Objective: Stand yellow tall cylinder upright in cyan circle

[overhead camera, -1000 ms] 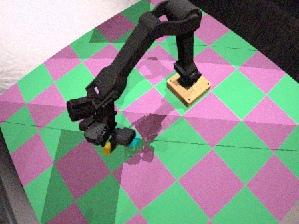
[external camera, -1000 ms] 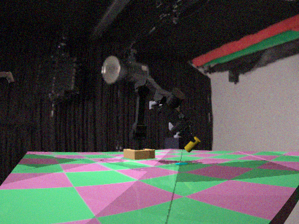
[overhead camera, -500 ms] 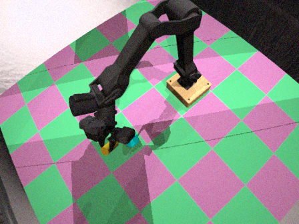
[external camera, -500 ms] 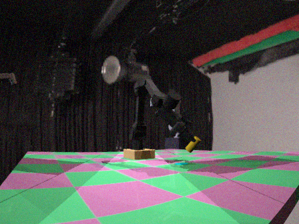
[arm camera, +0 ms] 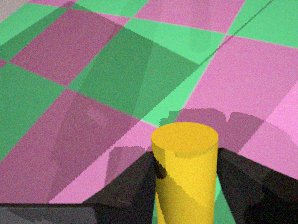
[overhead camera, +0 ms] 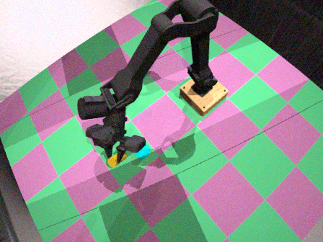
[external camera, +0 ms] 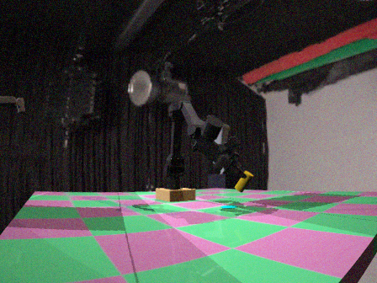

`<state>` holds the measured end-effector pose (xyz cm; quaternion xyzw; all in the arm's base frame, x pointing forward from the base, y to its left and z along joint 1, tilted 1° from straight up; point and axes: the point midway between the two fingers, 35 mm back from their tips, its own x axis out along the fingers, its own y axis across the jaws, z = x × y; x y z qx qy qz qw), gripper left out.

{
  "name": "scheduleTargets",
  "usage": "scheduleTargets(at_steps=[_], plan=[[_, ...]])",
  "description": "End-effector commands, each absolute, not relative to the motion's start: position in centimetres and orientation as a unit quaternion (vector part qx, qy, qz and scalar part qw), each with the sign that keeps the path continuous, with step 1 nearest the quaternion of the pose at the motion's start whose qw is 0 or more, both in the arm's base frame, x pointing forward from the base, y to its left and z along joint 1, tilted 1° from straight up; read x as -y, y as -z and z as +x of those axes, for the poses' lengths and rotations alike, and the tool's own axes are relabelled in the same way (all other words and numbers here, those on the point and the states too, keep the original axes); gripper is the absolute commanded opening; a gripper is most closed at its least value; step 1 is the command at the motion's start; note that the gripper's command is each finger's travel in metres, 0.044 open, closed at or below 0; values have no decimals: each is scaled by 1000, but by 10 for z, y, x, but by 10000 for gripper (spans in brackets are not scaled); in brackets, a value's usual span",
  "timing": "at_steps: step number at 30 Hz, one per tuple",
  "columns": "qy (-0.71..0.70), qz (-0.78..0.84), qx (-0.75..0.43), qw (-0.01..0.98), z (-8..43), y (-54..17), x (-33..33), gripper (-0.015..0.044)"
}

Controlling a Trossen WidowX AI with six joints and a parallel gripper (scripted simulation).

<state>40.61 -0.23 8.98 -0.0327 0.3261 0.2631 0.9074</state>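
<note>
My pincer point(overhead camera: 116, 148): partly closed, my two dark fingers pressed on either side of the yellow tall cylinder point(arm camera: 185, 172); I have a firm hold of it.
Yellow tall cylinder: between my fingers, lifted off the checkered floor point(overhead camera: 231, 173). In the exterior view it point(external camera: 243, 181) hangs tilted, neither flat nor upright, its free end pointing down. From my wrist camera its flat round end faces outward, just ahead of my fingers.
Cyan circle point(overhead camera: 143, 153): on the floor just beside my pincer, partly hidden under one finger block in the top view. In the exterior view it point(external camera: 227, 207) lies below and a little to the side of the cylinder, not touching it.
My arm point(overhead camera: 144, 57): bent over from its wooden base point(overhead camera: 204, 96), which stands well behind my pincer.
</note>
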Motion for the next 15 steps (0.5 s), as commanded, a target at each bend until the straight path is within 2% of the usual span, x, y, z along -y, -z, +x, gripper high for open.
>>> scheduleTargets(at_steps=[1, 15], plan=[[-267, -26, -317, 910, 405, -90, 2, 105], [-275, -15, -277, 921, 401, -92, 5, 105]])
